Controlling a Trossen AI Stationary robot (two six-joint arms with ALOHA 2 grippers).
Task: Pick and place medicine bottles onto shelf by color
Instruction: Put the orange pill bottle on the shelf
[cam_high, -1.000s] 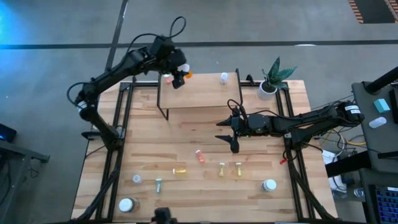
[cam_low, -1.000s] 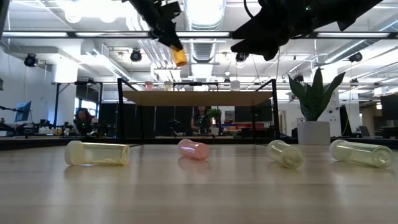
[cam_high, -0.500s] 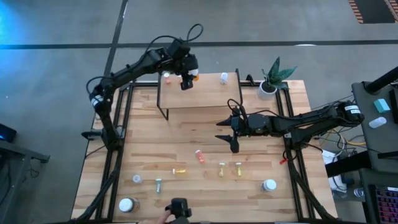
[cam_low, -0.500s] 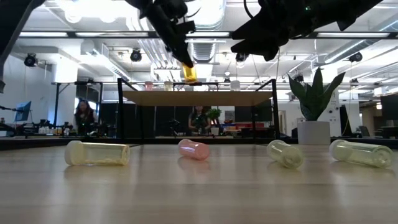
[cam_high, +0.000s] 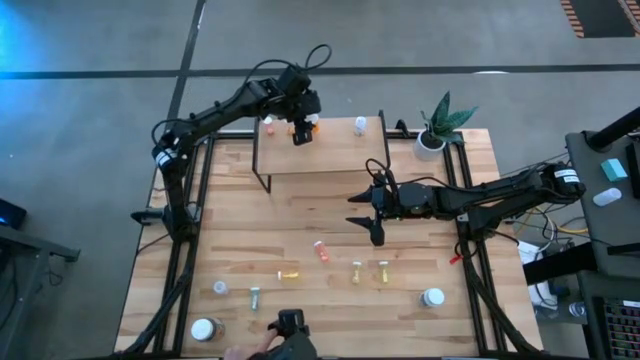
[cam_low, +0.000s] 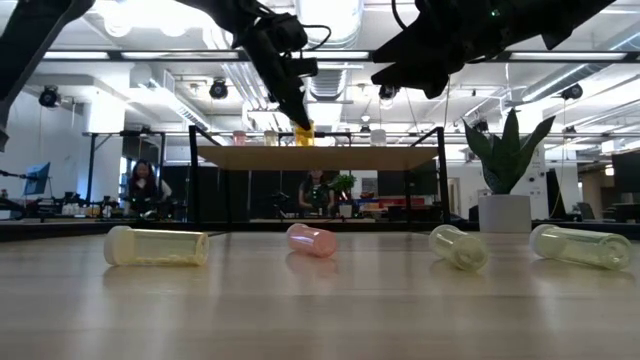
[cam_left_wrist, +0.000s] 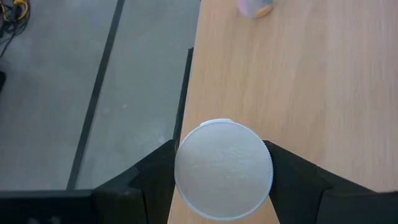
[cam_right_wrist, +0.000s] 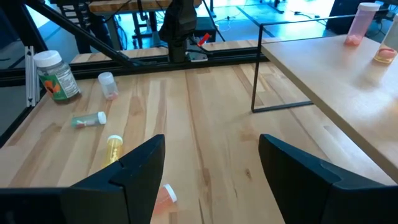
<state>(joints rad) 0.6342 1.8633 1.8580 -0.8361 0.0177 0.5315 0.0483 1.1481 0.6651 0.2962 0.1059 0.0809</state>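
Note:
My left gripper (cam_high: 303, 127) is over the far left part of the shelf (cam_high: 320, 150) and is shut on an orange medicine bottle with a white cap (cam_left_wrist: 224, 169). In the low view the bottle's orange end (cam_low: 303, 131) sits right at the shelf top (cam_low: 320, 157); I cannot tell whether they touch. A pink bottle (cam_high: 268, 124) and a clear one (cam_high: 360, 124) stand on the shelf. My right gripper (cam_high: 372, 212) hangs open above the table in front of the shelf, with nothing between its fingers (cam_right_wrist: 140, 171). My left gripper pinches the bottle between its two fingers (cam_left_wrist: 149, 180), one on each side at the white cap (cam_left_wrist: 186, 171). The cap faces back toward the wrist and the orange body sticks out beyond the fingertips. The fingers slant down from the table's left side, and the bottle lies along them.
Several bottles lie on the near half of the table: a red one (cam_high: 321, 250), yellow ones (cam_high: 289, 274) (cam_high: 357, 272) (cam_high: 383, 269), a green one (cam_high: 254, 296) and white-capped ones (cam_high: 433, 297) (cam_high: 204, 328). A potted plant (cam_high: 437, 125) stands at the far right. A person's hand (cam_high: 250, 352) is at the near edge.
My left gripper has carried the orange bottle toward the table's right edge and down to the shelf top. The bottle has tipped from slanted to nearly upright. A person's hand has come in at the table's near edge.

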